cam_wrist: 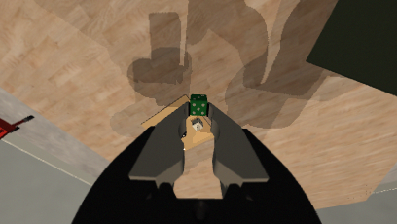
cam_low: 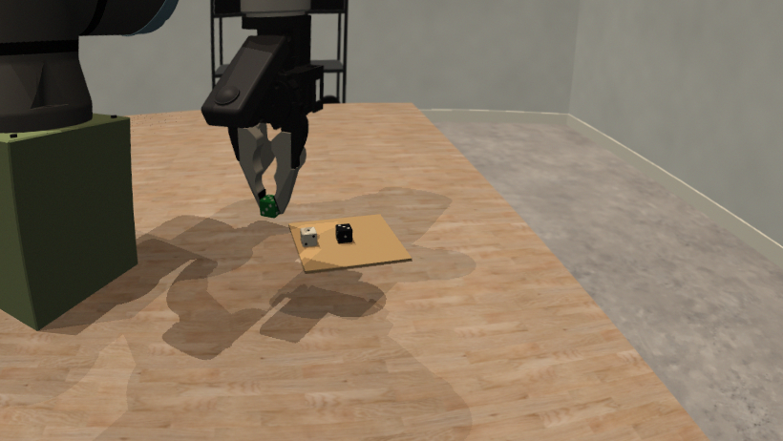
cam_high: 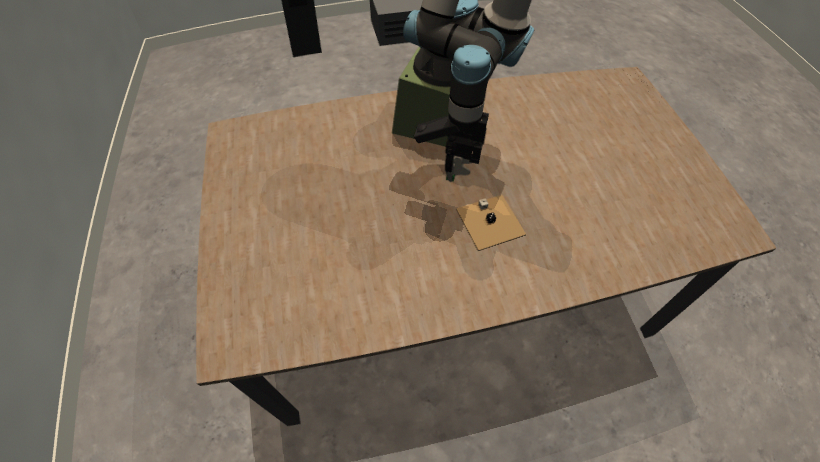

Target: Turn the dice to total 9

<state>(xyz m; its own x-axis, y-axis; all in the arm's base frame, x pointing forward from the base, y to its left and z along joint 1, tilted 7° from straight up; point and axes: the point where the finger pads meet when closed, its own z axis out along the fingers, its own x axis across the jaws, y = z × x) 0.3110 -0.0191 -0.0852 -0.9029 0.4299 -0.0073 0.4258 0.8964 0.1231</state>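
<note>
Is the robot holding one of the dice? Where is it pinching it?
Yes, the green die, pinched by two opposite sides between the pincer tips, lifted off the table.

A wooden table [cam_high: 321, 298] on black legs, a green pedestal [cam_low: 65, 219], and a black shelf rack [cam_low: 212, 54] behind.
</note>
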